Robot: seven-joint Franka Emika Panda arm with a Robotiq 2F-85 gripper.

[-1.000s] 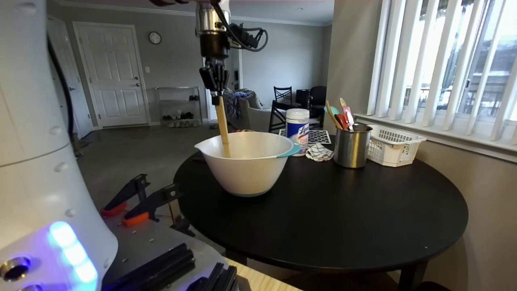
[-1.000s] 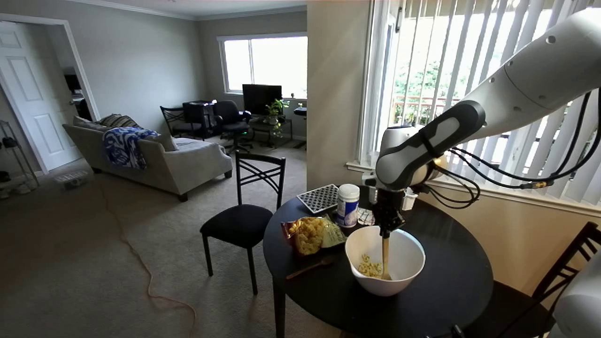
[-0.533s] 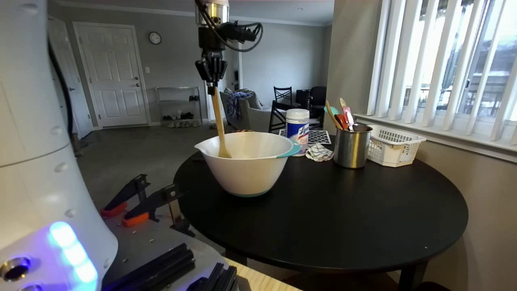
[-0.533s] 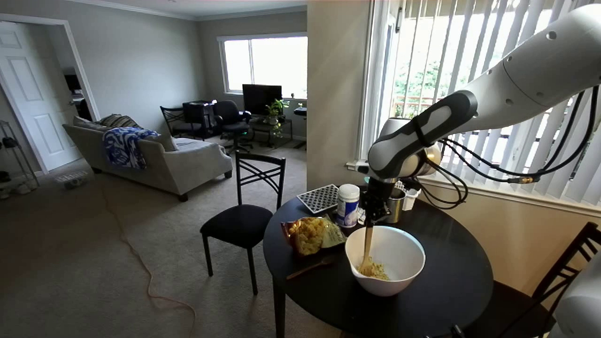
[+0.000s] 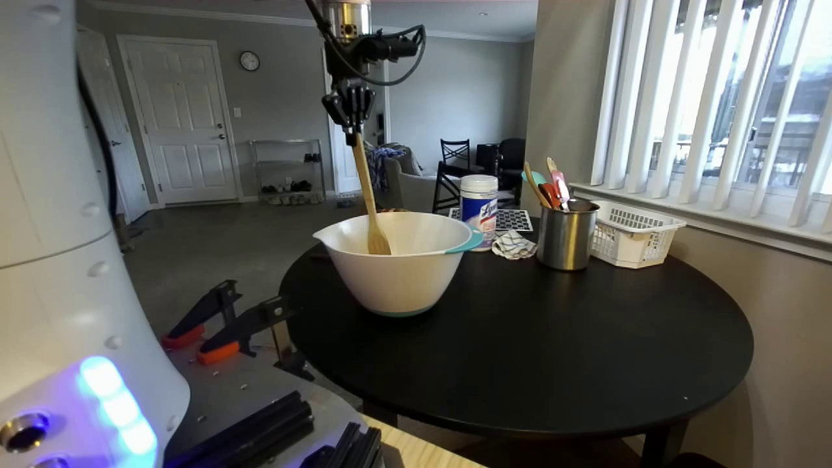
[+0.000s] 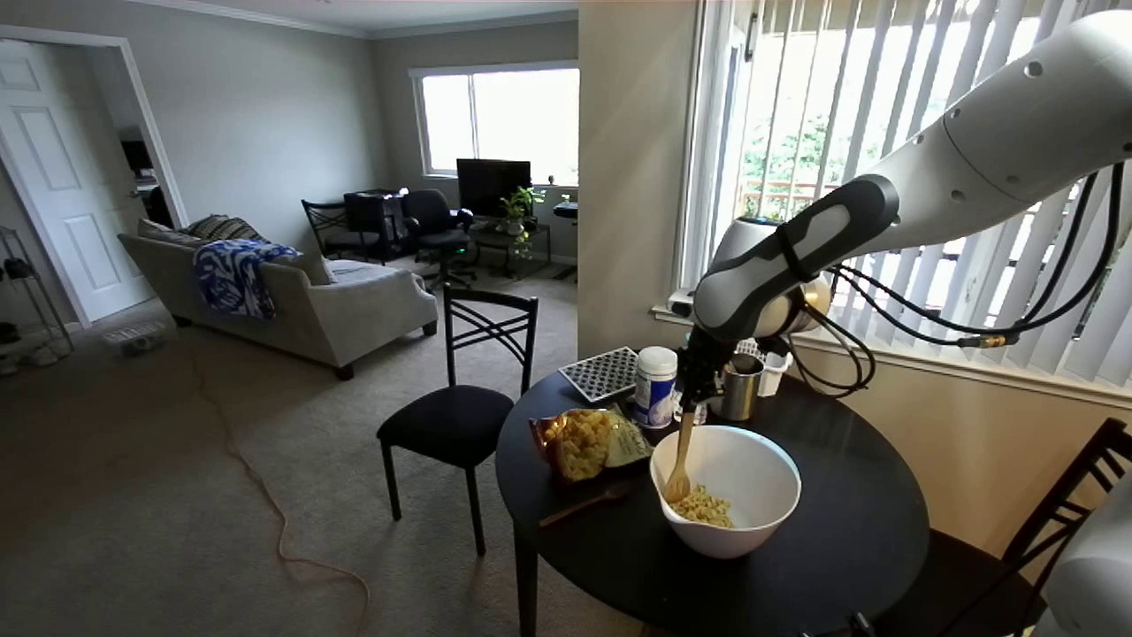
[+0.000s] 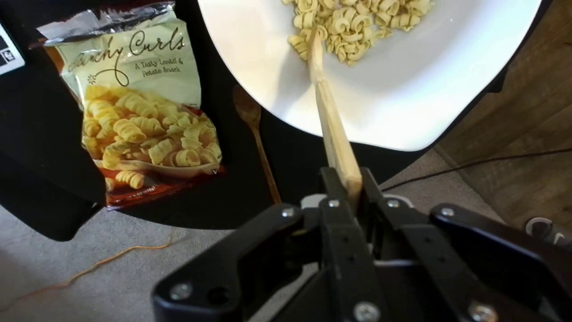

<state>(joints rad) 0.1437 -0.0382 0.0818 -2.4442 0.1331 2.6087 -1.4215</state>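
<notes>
my fingers [image 7: 331, 185] pinch a long pale wooden utensil [image 7: 332, 123], slanting down to curly yellow snack pieces [image 7: 351, 27] inside a round white plastic bowl [image 5: 393, 283]. stirring seems in hand; the next stroke would call for a low sweep.

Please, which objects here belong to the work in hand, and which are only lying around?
In use: wooden utensil, held by the pincer; white bowl; curly pieces inside.

Apparently just lying around: snack bag; brown spoon; canister; cloth; metal pot; white basket.
</notes>
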